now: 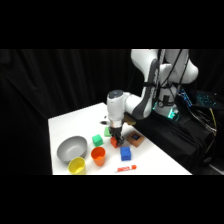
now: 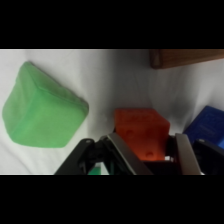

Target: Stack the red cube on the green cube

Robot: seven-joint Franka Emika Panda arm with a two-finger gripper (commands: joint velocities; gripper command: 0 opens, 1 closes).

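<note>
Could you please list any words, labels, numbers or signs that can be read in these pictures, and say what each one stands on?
No text can be read in either view.
The red marker at the table's front edge may carry print, but it is too small and blurred to read.
The red cube, the blue cube, the orange cup and the brown block show no legible marks.

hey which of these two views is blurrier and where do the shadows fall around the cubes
Both are soft. In the wrist view the close green cube is out of focus at its edges, and a grey shadow lies on the table above the red cube. In the side view, small things smear; the backdrop is black, the table bright.
</note>
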